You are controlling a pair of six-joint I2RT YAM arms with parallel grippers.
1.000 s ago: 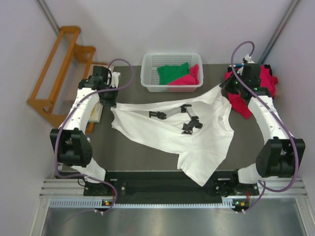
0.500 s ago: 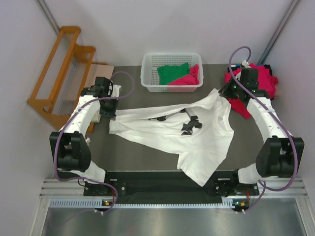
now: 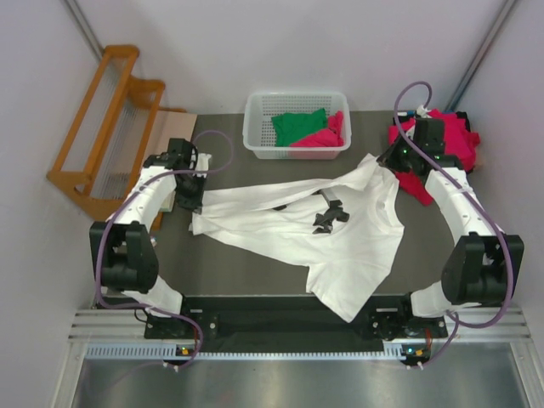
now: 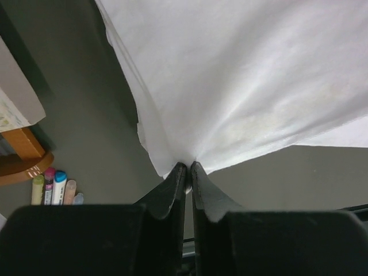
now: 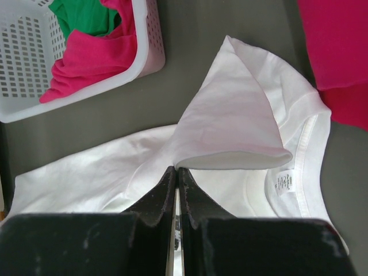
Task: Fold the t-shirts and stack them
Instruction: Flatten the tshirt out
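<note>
We see the white t-shirt [image 3: 340, 246] lying crumpled across the counter [image 3: 246, 263], one corner at the near edge. Our left claw [image 4: 187, 168] pinches its left edge, and our right claw [image 5: 176, 171], closed tight, grips a raised fold. Crimson t-shirts [image 3: 463, 140] lie far right. The far basket [image 3: 255, 127] holds a green t-shirt [image 3: 299, 125].

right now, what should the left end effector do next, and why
Probably open the left end effector and release: it pinches the white t-shirt by its edge, the cloth drawn across the table, while the right end effector pinches a fold.
</note>
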